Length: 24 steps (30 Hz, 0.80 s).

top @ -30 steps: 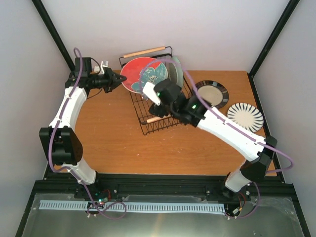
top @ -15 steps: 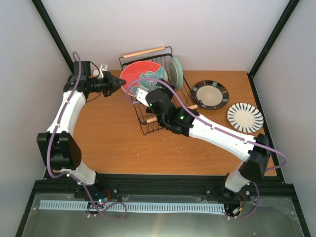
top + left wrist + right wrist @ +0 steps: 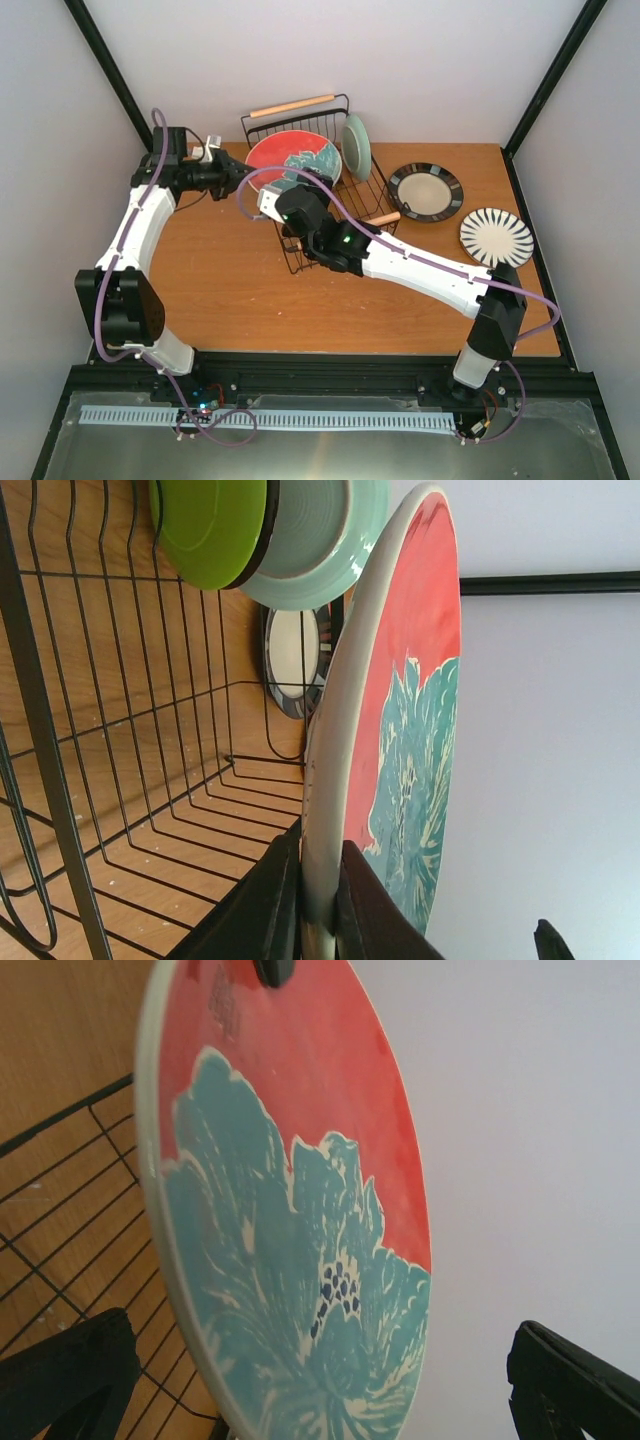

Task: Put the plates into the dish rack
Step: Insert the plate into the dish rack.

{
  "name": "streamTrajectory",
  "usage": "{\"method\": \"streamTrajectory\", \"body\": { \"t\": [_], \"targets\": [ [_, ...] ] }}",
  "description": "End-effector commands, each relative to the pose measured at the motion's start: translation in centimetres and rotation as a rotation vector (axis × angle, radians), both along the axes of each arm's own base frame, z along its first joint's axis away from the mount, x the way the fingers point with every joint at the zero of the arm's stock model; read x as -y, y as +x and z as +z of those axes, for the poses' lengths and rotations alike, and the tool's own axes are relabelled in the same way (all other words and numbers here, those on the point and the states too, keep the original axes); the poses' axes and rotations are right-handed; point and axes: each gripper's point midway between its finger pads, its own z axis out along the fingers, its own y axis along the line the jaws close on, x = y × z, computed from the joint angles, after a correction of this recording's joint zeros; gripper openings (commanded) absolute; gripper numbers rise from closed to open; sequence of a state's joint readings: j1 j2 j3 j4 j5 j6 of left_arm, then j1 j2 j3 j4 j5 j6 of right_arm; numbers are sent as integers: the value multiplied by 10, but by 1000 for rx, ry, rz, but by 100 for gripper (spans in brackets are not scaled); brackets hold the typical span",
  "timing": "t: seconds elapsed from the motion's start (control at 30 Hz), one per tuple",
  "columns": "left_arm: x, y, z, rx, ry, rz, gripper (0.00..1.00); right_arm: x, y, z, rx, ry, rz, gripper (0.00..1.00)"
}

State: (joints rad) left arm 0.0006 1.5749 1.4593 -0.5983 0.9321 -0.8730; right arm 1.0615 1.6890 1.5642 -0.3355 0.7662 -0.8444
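wooden table [image 3: 220, 270] | pale walls [image 3: 420, 50] around | black corner posts [image 3: 108, 70]

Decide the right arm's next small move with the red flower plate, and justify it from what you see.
Probably close the right gripper on the red plate's rim. Its open jaws straddle the plate, which stands upright at the dish rack, pinched elsewhere on its rim by the shut left gripper. A second grip would likely steady it for lowering.
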Motion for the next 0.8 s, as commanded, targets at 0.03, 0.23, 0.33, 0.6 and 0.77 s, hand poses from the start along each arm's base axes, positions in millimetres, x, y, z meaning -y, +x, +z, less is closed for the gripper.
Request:
{"method": "streamTrajectory", "body": {
  "t": [0.03, 0.23, 0.33, 0.6, 0.77],
  "targets": [
    [19, -22, 62, 170, -67, -112, 1, -14, -8, 2, -8, 30, 22, 100],
    [21, -27, 59, 164, -65, -116, 1, -18, -9, 1, -10, 31, 19, 86],
    [24, -32, 60, 158, -63, -125, 1, -19, -8, -3, -11, 22, 18, 70],
    [24, -38, 64, 156, -59, -128, 1, -19, -3, -10, -17, 10, -1, 43],
    [24, -41, 66, 155, -52, -131, 1, -17, 1, -20, -40, 0, -12, 30]
  ]
}}
